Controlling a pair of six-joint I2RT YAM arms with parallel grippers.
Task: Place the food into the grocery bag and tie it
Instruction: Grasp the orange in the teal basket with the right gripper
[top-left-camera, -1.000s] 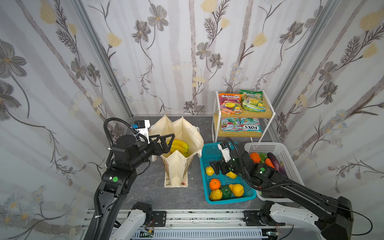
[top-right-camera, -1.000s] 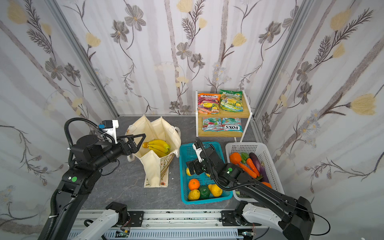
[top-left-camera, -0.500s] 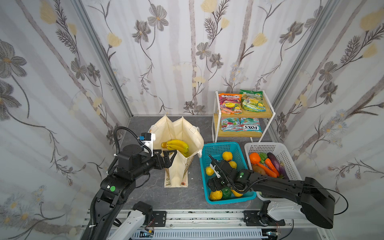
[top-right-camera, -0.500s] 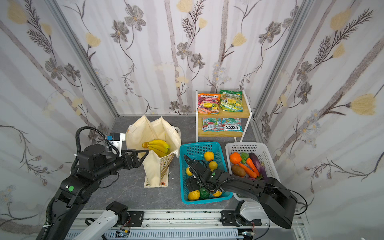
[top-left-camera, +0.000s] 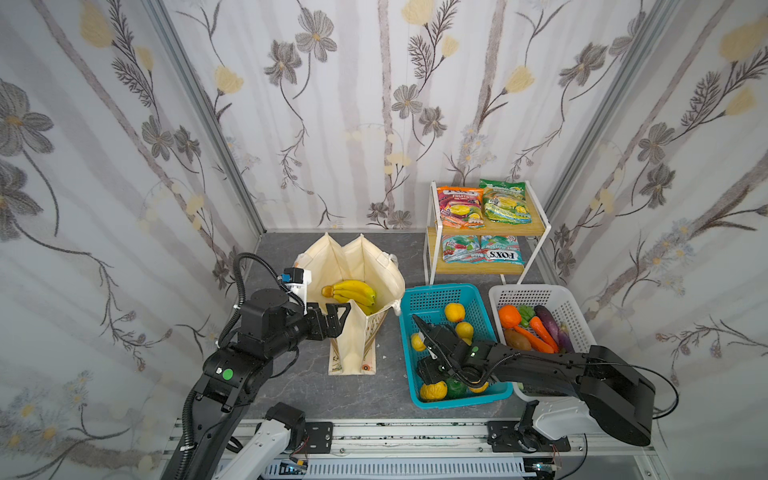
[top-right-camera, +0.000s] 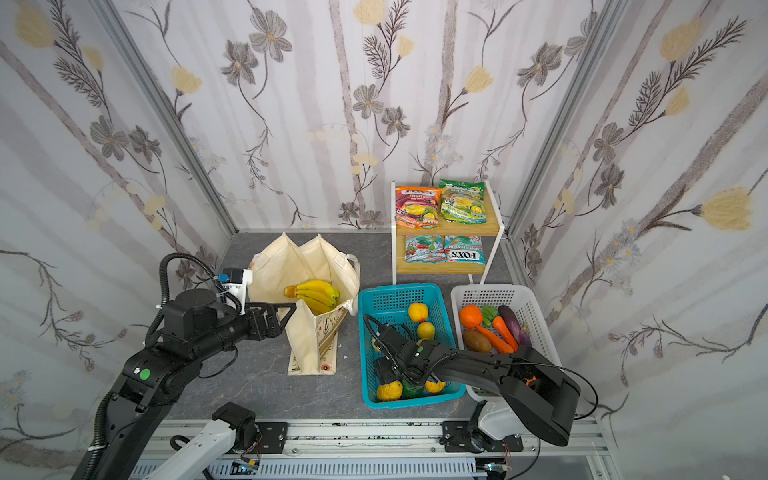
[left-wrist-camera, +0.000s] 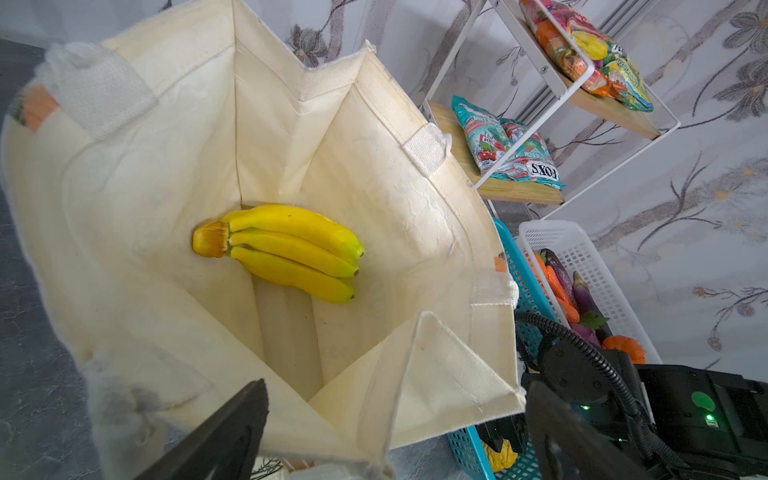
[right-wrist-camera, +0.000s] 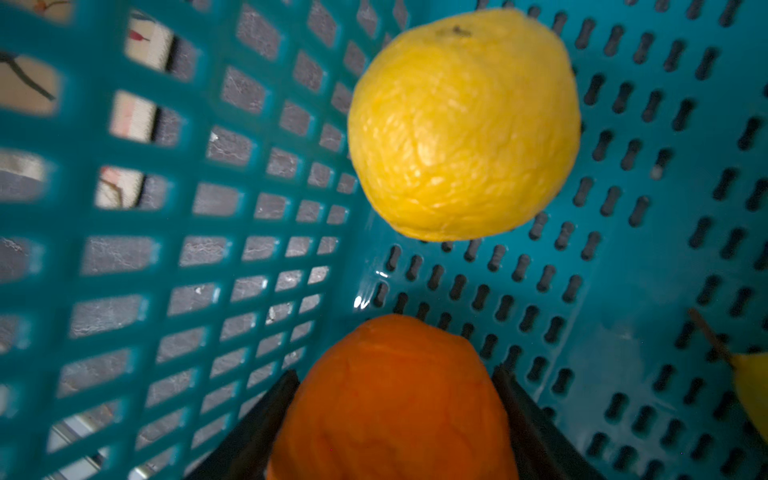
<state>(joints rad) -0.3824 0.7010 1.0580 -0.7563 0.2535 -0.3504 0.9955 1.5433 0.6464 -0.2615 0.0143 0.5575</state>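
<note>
The cream grocery bag (top-left-camera: 360, 261) (top-right-camera: 291, 266) (left-wrist-camera: 374, 174) stands open with the yellow banana bunch (top-left-camera: 351, 291) (top-right-camera: 313, 291) (left-wrist-camera: 286, 249) lying inside. My left gripper (top-left-camera: 332, 316) (top-right-camera: 279, 312) (left-wrist-camera: 395, 432) is open at the bag's near corner, holding nothing. My right gripper (top-left-camera: 430, 370) (top-right-camera: 384, 370) (right-wrist-camera: 392, 419) is down in the blue basket (top-left-camera: 432, 291) (right-wrist-camera: 124, 249), its fingers pressed on both sides of the orange tangerine (right-wrist-camera: 395, 399). Both top views hide the tangerine. A yellow fruit (right-wrist-camera: 461, 124) lies just beyond it. The orange-red candy packet (top-left-camera: 459, 205) and the green one (top-left-camera: 503, 203) lie on the top shelf.
Several more yellow fruits and a green one lie in the blue basket. A white basket (top-left-camera: 532, 289) of vegetables stands to its right. The white-framed wooden rack (top-left-camera: 536, 226) at the back right holds two teal FOX'S packets (top-left-camera: 482, 249) below. Walls close in on three sides.
My right gripper has dropped from above the blue basket into its near end and closed round the tangerine. My left gripper has drawn back from over the bag to its near corner.
</note>
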